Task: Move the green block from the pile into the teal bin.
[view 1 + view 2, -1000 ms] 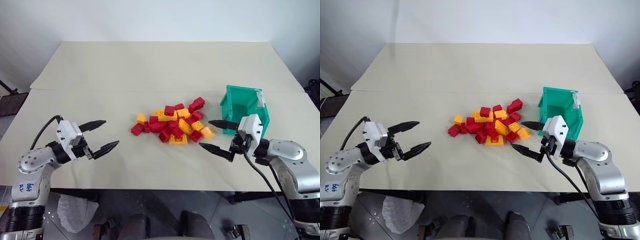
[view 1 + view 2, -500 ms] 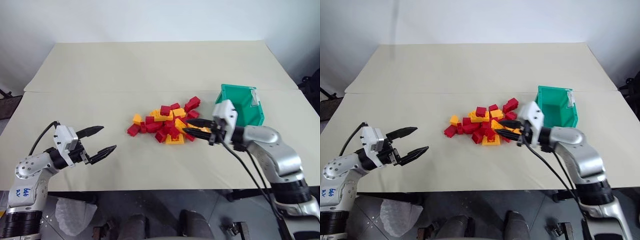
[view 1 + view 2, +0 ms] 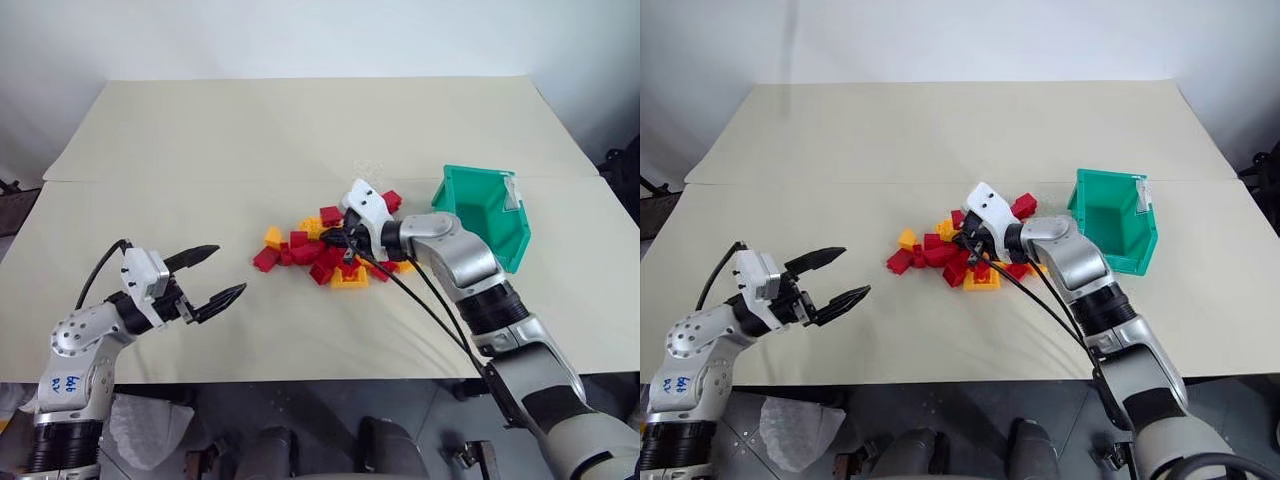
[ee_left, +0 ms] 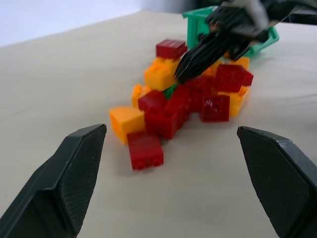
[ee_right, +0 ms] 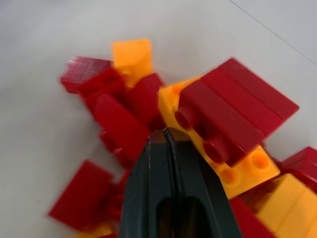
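Red and yellow-orange pile [image 3: 335, 250] lay under right pincer [image 5: 167, 136], closed tight, nothing held. Left pincer [image 3: 220, 275] gaped empty, well apart.

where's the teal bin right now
The teal bin sits on the table's right side, just right of the pile.

The pile [image 3: 330, 250] lies left of the teal bin [image 3: 487, 212].
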Controlling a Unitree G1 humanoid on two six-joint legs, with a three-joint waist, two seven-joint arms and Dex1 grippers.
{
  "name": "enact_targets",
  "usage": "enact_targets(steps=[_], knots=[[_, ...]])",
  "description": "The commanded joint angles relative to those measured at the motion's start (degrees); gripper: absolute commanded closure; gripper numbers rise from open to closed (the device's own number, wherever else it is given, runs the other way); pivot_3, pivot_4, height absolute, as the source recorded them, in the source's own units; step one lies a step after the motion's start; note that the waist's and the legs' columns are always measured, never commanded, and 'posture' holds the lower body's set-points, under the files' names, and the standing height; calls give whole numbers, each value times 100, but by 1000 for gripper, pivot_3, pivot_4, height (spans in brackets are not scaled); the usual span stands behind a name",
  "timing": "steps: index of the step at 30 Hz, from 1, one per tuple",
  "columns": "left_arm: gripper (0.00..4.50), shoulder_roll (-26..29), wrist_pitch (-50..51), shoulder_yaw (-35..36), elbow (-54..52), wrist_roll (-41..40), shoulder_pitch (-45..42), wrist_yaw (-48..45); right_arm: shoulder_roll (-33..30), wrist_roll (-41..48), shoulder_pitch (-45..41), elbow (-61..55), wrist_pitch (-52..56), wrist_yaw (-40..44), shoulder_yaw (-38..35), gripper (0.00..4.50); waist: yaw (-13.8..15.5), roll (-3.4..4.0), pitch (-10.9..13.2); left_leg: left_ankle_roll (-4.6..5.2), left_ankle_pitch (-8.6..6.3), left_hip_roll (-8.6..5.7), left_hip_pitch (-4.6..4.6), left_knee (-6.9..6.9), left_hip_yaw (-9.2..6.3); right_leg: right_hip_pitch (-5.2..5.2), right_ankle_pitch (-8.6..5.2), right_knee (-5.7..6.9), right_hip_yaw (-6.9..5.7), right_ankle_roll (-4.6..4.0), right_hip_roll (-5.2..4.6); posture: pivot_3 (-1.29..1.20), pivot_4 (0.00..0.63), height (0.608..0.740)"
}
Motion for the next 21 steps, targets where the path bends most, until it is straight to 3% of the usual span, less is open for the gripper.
enact_targets(steps=[1,12,21], knots=[[0,-60,-54,-32,-273,12,-85,100,161,-259,-255,461,-463,-256,-178,4470,-28,0,0,0,0,0,0,5,0,1,0,3,1,0,0,0,150,740],[0,-256,-98,-227,-286,90,-197,242,406,-524,-709,1586,-1073,-75,-326,4470,-98,0,0,0,0,22,2,17,0,0,0,18,8,0,0,0,150,740],[0,-296,-88,-219,-202,74,-294,243,70,-521,108,18,-203,1059,159,4470,-90,1,0,-1,-1,23,1,20,-2,1,0,20,8,0,0,0,150,740]])
